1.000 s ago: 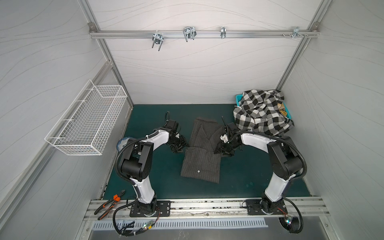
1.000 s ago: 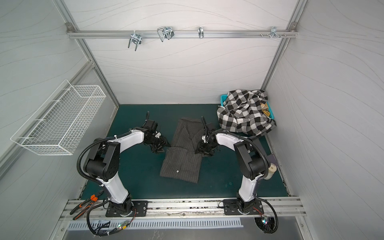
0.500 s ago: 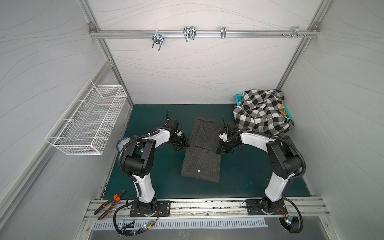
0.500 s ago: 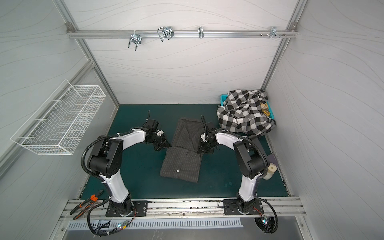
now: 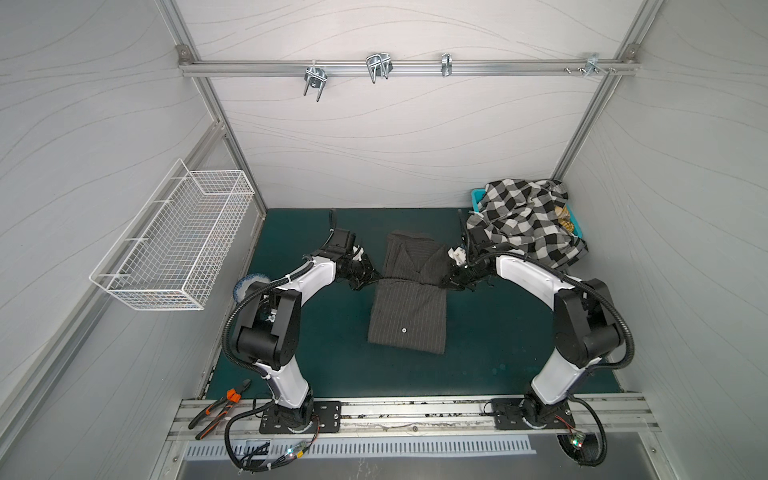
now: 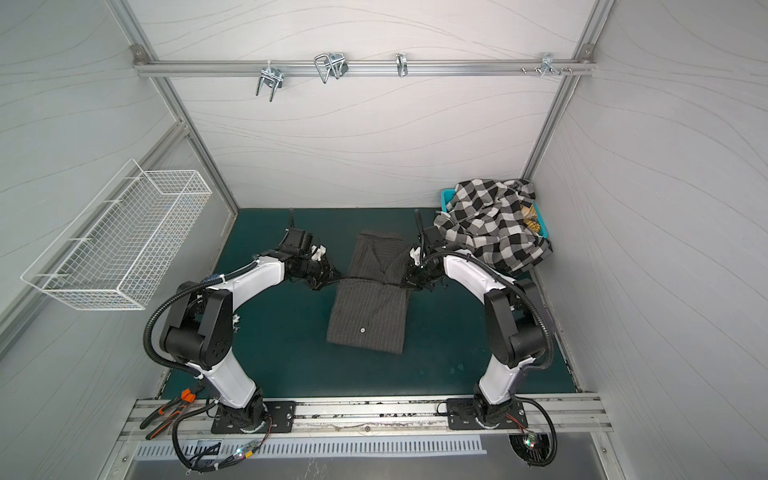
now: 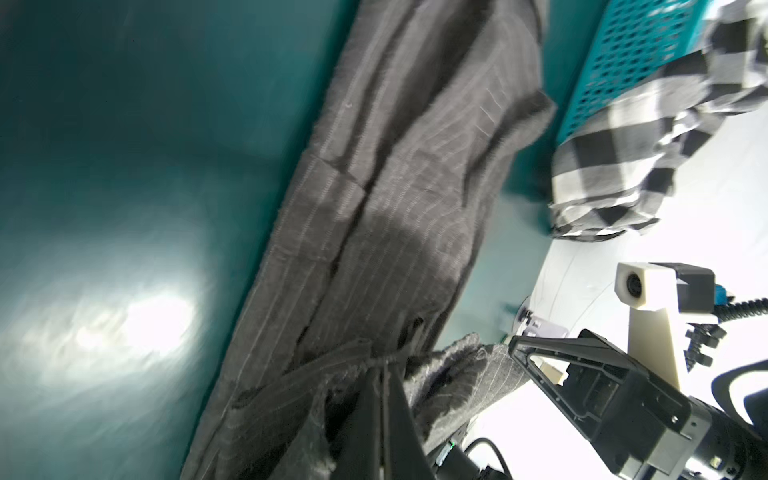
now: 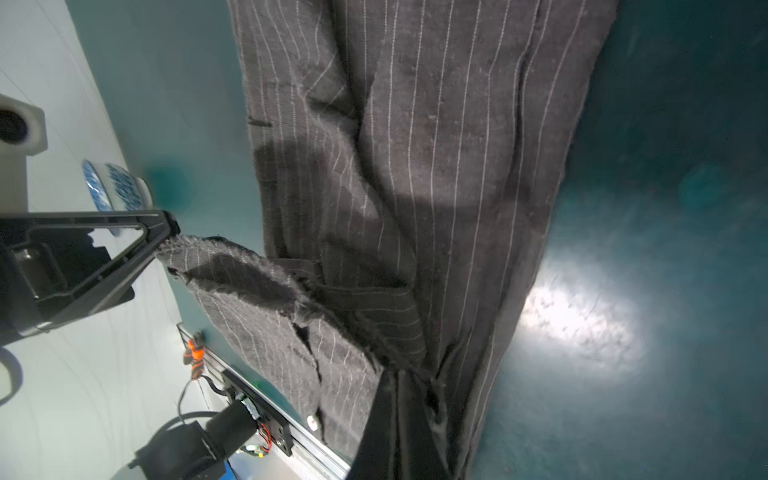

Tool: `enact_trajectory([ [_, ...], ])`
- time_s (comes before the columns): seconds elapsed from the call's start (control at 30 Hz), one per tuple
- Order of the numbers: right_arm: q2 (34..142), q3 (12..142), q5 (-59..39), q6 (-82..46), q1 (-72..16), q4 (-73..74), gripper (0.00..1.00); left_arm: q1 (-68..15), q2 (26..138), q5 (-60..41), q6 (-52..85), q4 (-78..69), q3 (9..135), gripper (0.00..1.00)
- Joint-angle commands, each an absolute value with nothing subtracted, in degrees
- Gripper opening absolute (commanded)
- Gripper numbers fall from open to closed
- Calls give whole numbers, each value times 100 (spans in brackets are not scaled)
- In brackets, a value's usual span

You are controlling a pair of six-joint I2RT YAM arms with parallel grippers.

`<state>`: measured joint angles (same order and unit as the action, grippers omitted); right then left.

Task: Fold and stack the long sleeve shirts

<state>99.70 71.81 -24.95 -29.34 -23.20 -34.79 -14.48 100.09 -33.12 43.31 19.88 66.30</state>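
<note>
**Fig.** Pinstriped shirt [image 5: 409,307] lying flat in the middle of the desk [image 5: 316,332], already narrowed to a long strip. The left end effector [image 5: 375,279] and right end effector [image 5: 445,284], each pressed together, pinch its opposite side edges about halfway along; both wrist views show cloth bunched at the tips. The checked shirt [image 5: 523,224] lies heaped over the basket [image 5: 478,194] in the far right corner. The fabric looks light, limp and coarsely woven. It will likely sag between the grips but not slip readily, so each pinch should take every layer at the edge. No brand, label or legible writing shows
</note>
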Motion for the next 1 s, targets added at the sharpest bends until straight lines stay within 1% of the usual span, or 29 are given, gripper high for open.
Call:
enact_trajectory([
  [0.0, 10626, 7511, -2687, -2665, -2196, -3594, 0, -1501, 10594, -3130, 4270, 1711, 7039, 0],
  [0.1, 11157, 7840, -2733, -2654, -2103, -3534, 0, -1520, 11166, -3060, 4264, 1630, 7351, 0],
  [0.3, 11949, 8540, -2583, -2654, -1864, -3671, 0, -1537, 12165, -2996, 4311, 1770, 8359, 0],
  [0.33, 12014, 8619, -2537, -2653, -1832, -3714, 7, -1551, 12309, -2999, 4264, 1926, 8572, 0],
  [0.4, 11993, 8746, -2405, -2613, -1784, -3888, 33, -1558, 12553, -3044, 4209, 2383, 9038, 0],
  [0.43, 11912, 8746, -2335, -2588, -1783, -3956, 41, -1556, 12551, -2997, 4195, 2610, 9166, 9],
  [0.5, 11515, 8657, -2126, -2508, -1792, -4153, 55, -1506, 12112, -2737, 4288, 2737, 8938, 40],
  [0.53, 11298, 8591, -1968, -2478, -1822, -4261, 60, -1480, 11788, -2556, 4344, 2729, 8723, 50],
  [0.6, 10742, 8366, -1582, -2408, -1913, -4565, 65, -1362, 10935, -2162, 4404, 2856, 8152, 65],
  [0.63, 10485, 8204, -1464, -2403, -1958, -4655, 67, -1310, 10579, -2040, 4427, 2956, 7884, 80],
  [0.67, 10189, 7972, -1363, -2444, -2024, -4735, 69, -1265, 10172, -1990, 4439, 3027, 7530, 87],
  [0.73, 9679, 7447, -1316, -2562, -2190, -4832, 70, -1243, 9541, -2028, 4468, 3096, 6847, 88],
  [0.83, 8927, 6486, -1326, -2975, -2555, -4721, 69, -1257, 8937, -2712, 4523, 2953, 5741, 85],
  [0.9, 8579, 5922, -1592, -3323, -2853, -4435, 67, -1257, 8597, -3154, 4725, 2495, 5018, 84],
  [0.97, 8405, 5590, -1729, -3637, -3102, -4206, 65, -1266, 8432, -3353, 4865, 2146, 4579, 84],
])
